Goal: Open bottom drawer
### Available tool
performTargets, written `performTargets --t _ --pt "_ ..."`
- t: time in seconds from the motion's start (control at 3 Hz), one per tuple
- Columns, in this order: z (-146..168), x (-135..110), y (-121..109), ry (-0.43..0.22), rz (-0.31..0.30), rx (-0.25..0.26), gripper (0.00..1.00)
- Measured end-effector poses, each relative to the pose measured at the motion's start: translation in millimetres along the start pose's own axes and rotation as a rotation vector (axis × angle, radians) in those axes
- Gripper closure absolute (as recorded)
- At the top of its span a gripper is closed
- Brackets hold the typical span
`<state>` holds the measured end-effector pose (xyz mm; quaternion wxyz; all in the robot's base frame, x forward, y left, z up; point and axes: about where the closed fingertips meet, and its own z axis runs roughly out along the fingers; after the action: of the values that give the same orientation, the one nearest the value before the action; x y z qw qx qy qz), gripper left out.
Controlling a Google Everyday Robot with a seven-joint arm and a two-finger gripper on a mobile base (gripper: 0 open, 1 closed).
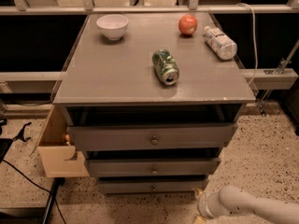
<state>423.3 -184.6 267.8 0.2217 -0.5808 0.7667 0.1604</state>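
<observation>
The grey cabinet has three drawers with small round knobs. The bottom drawer [152,186] is the lowest and slimmest front panel, near the floor, with its knob at the middle. The middle drawer [152,167] and top drawer [152,136] stand above it, each sticking out a little more than the one below. My white arm comes in from the lower right. The gripper [198,208] is at the bottom edge of the view, low and to the right of the bottom drawer, apart from its knob, and mostly in view.
On the cabinet top [117,73] lie a white bowl [112,26], a red apple [188,24], a plastic bottle [220,42] on its side and a green can [165,66] on its side. A cardboard box [56,148] stands left of the cabinet. Cables run across the floor at left.
</observation>
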Motion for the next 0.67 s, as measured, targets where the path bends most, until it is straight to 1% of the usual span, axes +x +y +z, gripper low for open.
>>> performTargets --t 0.33,0.67 --pt "31.2 10.4 4.7 -0.065 -0.034 -0.019 0.0" --pt "40.3 13.8 5.8 -0.078 -0.048 -0.024 0.0"
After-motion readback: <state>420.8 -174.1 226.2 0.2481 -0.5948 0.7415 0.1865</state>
